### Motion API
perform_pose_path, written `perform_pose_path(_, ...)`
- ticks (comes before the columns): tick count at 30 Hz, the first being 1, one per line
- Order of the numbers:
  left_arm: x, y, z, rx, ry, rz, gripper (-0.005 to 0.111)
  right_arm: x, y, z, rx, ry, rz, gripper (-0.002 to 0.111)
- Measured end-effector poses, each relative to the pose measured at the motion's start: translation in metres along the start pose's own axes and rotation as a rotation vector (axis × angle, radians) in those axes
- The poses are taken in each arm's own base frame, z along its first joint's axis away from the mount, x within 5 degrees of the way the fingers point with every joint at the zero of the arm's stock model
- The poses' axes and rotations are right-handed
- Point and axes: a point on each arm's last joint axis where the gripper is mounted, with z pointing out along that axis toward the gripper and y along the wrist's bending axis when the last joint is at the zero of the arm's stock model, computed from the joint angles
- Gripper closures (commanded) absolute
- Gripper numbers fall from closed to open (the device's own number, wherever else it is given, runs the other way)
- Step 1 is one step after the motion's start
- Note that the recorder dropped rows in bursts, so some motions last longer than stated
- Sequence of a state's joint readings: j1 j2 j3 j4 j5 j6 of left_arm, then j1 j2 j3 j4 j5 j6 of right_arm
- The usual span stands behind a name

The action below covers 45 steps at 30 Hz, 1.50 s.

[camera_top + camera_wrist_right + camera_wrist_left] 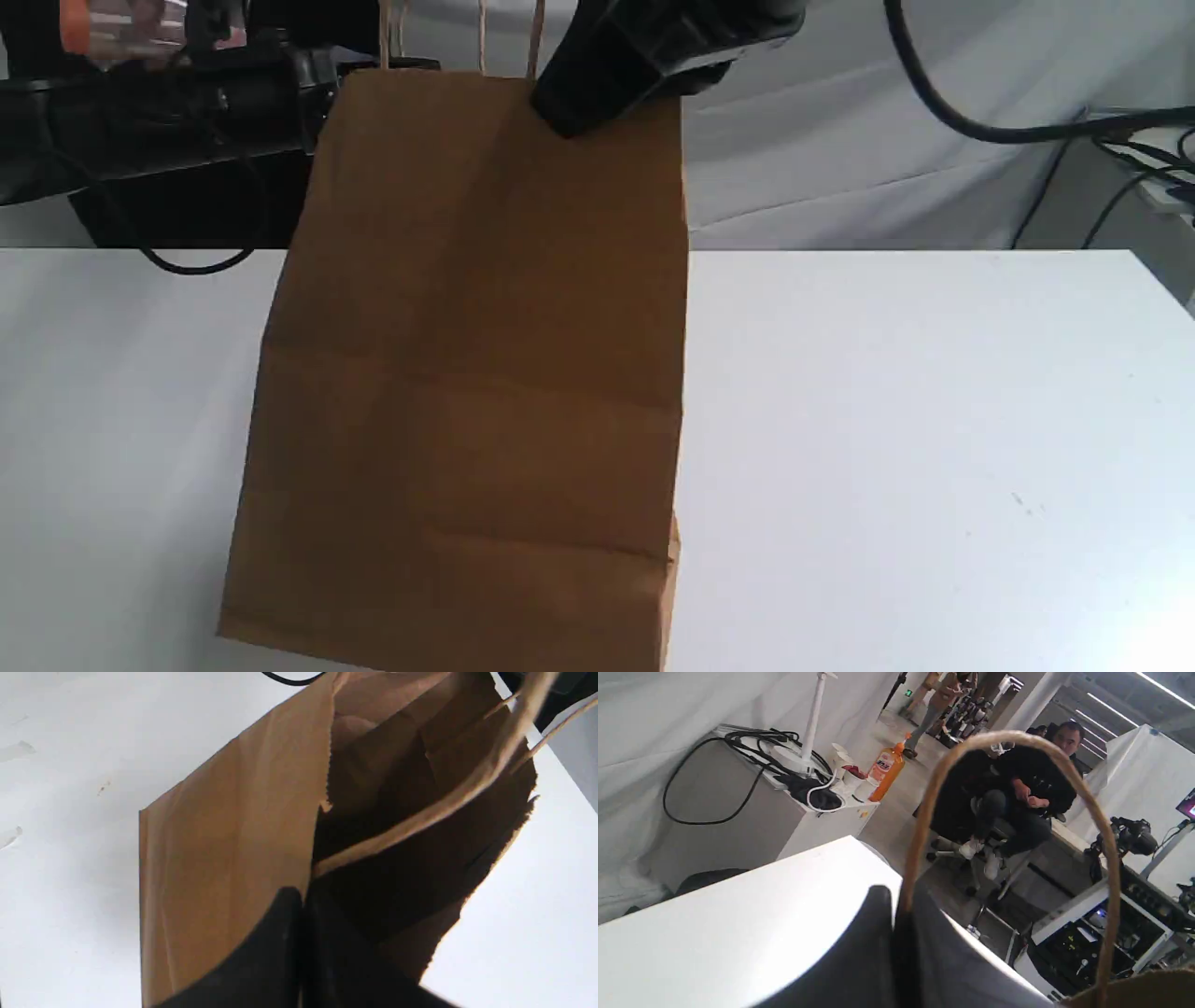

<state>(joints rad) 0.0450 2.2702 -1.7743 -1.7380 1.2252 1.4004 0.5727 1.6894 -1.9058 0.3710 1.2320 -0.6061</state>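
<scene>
Paper bag (467, 373) held tilted over table (934, 420), directly beneath both grippers. Right gripper (302, 900) clamps its rim; left gripper (896, 910) pinches the twine handle (934, 793) (loop arching beyond the fingertips), apparently spreading the mouth.

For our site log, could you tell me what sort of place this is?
Probably a robotics lab: a white table with a brown paper bag, white drapes behind, and an electronics rack beside a camera.

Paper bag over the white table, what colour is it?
Plain brown, no pattern; the tall paper bag shows best in the exterior view.
</scene>
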Motion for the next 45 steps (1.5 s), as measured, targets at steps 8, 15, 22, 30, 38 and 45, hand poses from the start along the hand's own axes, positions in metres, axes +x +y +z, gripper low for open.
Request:
perform_pose_path(8,-0.001,-0.001,0.000,0.007,0.001,0.000,0.107,-0.006,0.016,0.028,-0.053,0.041,-0.041,0.108)
perform_pose_path(15,0.006,0.013,-0.019,-0.038,-0.019,-0.045,0.107,-0.007,0.019,0.038,-0.062,0.057,-0.041,0.108)
perform_pose_path(22,0.029,0.031,-0.050,-0.098,-0.027,-0.110,0.107,-0.010,0.018,0.037,-0.050,0.038,-0.037,0.108)
perform_pose_path(30,0.031,0.032,-0.050,-0.100,-0.023,-0.107,0.107,-0.011,0.019,0.037,-0.065,0.026,-0.038,0.108)
perform_pose_path(38,0.032,0.032,-0.050,-0.096,-0.022,-0.108,0.107,-0.012,0.022,0.037,-0.071,0.025,-0.051,0.108)
perform_pose_path(45,0.029,0.028,-0.050,-0.098,-0.017,-0.094,0.107,-0.012,0.022,0.037,-0.072,0.025,-0.055,0.108)
